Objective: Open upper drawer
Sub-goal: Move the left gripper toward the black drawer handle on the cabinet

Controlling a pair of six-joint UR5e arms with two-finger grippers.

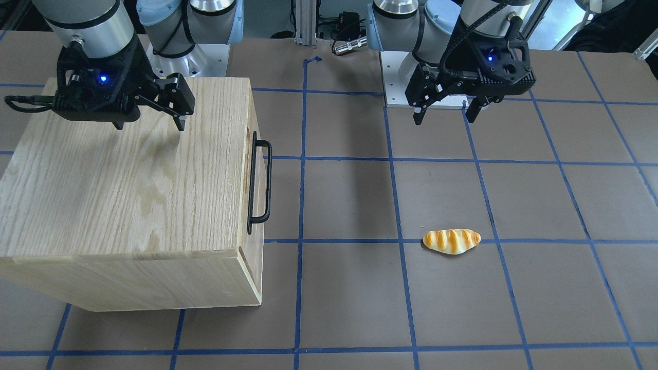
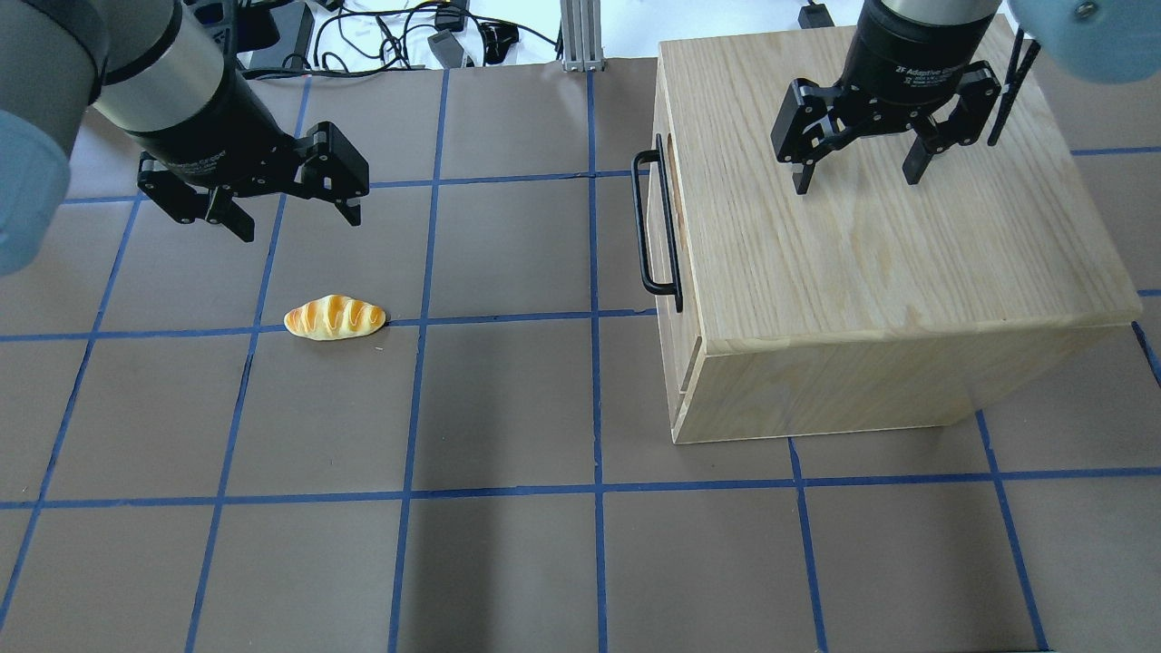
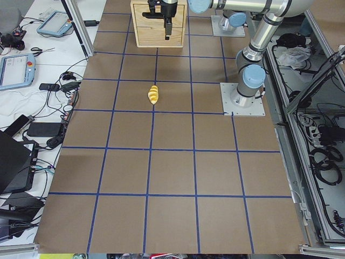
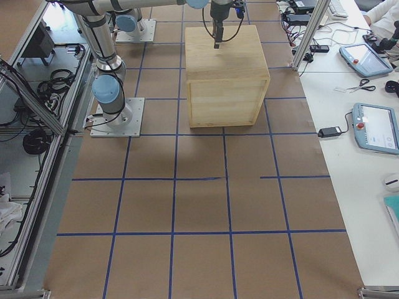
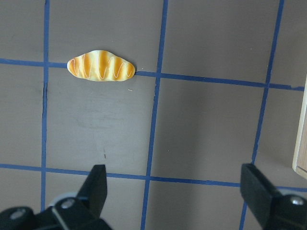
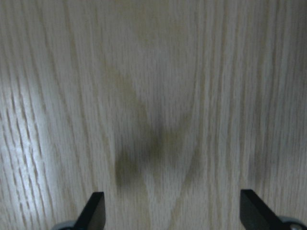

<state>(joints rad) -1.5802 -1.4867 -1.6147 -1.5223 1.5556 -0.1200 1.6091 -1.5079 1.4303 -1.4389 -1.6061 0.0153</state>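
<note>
The oak cabinet (image 2: 871, 263) stands on my right side of the table. The upper drawer sits shut in its front face, which is turned toward the table's middle. Its long black bar handle (image 2: 655, 222) also shows in the front-facing view (image 1: 259, 187). My right gripper (image 2: 855, 181) hangs open and empty over the cabinet's top, well back from the handle; the right wrist view shows only oak grain (image 6: 153, 96). My left gripper (image 2: 299, 224) is open and empty above the mat, far from the cabinet.
A toy bread roll (image 2: 334, 317) lies on the brown mat just in front of my left gripper, also in the left wrist view (image 5: 101, 66). Blue tape lines grid the mat. The cabinet's edge shows at the left wrist view's right border (image 5: 302, 158).
</note>
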